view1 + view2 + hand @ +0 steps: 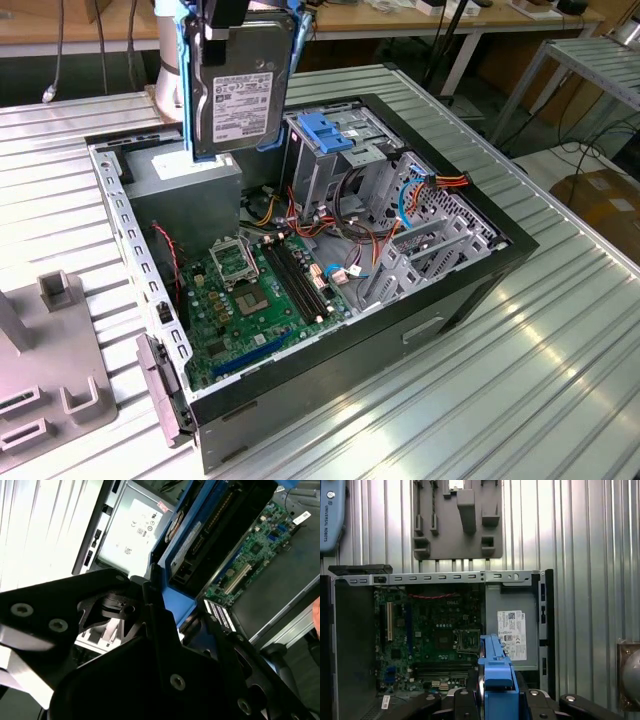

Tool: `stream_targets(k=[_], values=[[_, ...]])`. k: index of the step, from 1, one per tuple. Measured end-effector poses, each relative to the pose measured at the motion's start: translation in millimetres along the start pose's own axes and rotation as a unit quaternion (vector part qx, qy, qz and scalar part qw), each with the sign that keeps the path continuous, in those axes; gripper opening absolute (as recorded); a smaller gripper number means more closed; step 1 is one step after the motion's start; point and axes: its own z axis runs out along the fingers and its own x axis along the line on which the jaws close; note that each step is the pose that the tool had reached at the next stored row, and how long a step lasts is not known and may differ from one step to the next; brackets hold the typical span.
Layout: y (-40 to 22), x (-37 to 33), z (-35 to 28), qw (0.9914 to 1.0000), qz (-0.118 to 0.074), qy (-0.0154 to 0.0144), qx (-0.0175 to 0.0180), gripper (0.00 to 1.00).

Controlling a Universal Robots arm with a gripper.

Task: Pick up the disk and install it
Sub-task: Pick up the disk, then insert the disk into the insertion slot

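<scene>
Ribbed metal table (560, 330) underneath, workbenches (400, 20) behind. Passing grey fixture plate (40, 380) at exterior view's left, then open computer case (470, 280). Clamping gripper (228, 25) tight onto the disk (238, 105) by blue rails (185, 80), holding it upright above power supply (185, 190). Judging pick-up done; installing outstanding, the disk not yet seated in drive cage (335, 150) further right.

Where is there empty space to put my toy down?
The ribbed table on the exterior view's right of the case is bare, as is the strip along its near side. A grey fixture sits at the exterior view's left. Inside the case is crowded: cables, board, cage, with the disk held above.
</scene>
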Motion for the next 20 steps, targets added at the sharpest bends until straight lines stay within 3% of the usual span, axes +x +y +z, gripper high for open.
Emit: stream_targets(k=[4, 20], values=[[-5.5, 7.0, 0.3, 1.00000, 0.000, 0.0000, 0.0000, 0.37], [-6.8, 8.6, 0.3, 1.00000, 0.000, 0.0000, -0.0001, 0.37]])
